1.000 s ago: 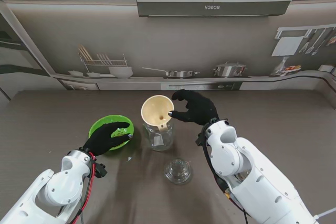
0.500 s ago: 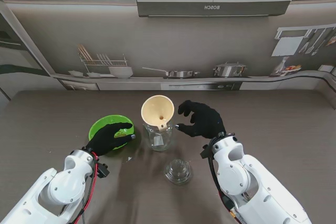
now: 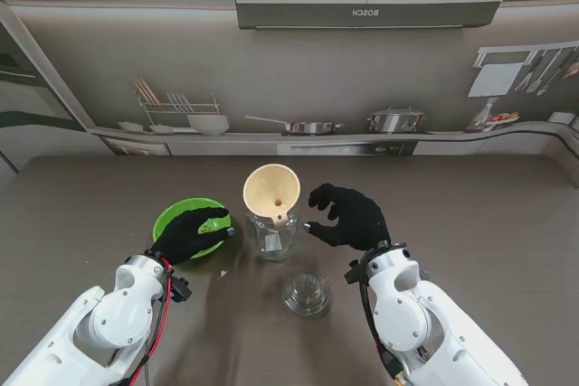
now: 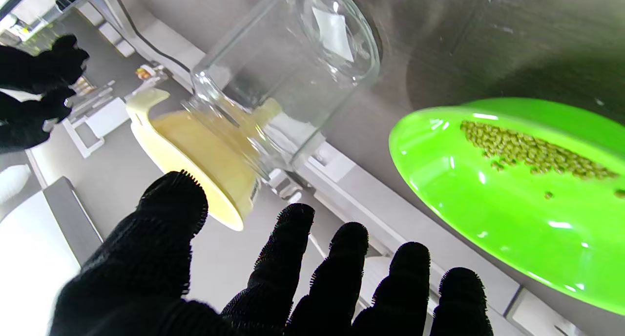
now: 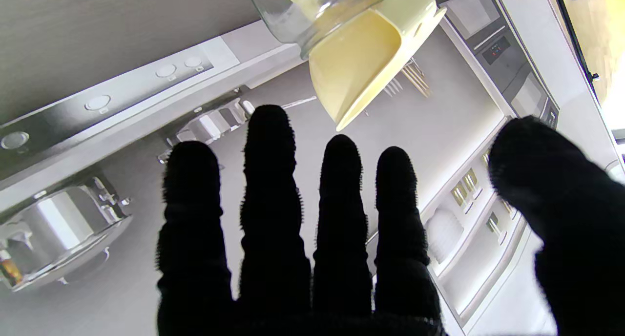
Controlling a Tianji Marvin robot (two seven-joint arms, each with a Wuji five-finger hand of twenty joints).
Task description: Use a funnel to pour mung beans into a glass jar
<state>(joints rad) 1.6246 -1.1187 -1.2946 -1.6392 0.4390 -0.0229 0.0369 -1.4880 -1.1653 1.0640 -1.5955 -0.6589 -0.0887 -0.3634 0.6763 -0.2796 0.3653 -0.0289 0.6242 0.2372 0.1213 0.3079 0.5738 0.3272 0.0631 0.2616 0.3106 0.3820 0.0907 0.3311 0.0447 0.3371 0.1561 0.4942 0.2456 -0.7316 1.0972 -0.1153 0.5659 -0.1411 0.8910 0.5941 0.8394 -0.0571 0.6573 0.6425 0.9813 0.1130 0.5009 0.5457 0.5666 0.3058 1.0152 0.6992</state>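
Funnel (image 3: 271, 194) sits alone in the glass jar (image 3: 275, 234) on the counter (image 3: 470, 205); right robot hand (image 3: 348, 216) has let go, open and empty; left robot hand (image 3: 190, 234) reaches, fingers spread, for the green bowl (image 3: 172, 216) of mung beans (image 4: 527, 150).

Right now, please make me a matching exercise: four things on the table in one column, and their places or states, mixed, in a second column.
1. funnel
2. bowl
3. lid
4. right hand

a. lies on the table, nearer to me than the jar
b. holds mung beans
c. sits in the jar's mouth
d. open, beside the funnel

Pairs: 1-c, 2-b, 3-a, 4-d
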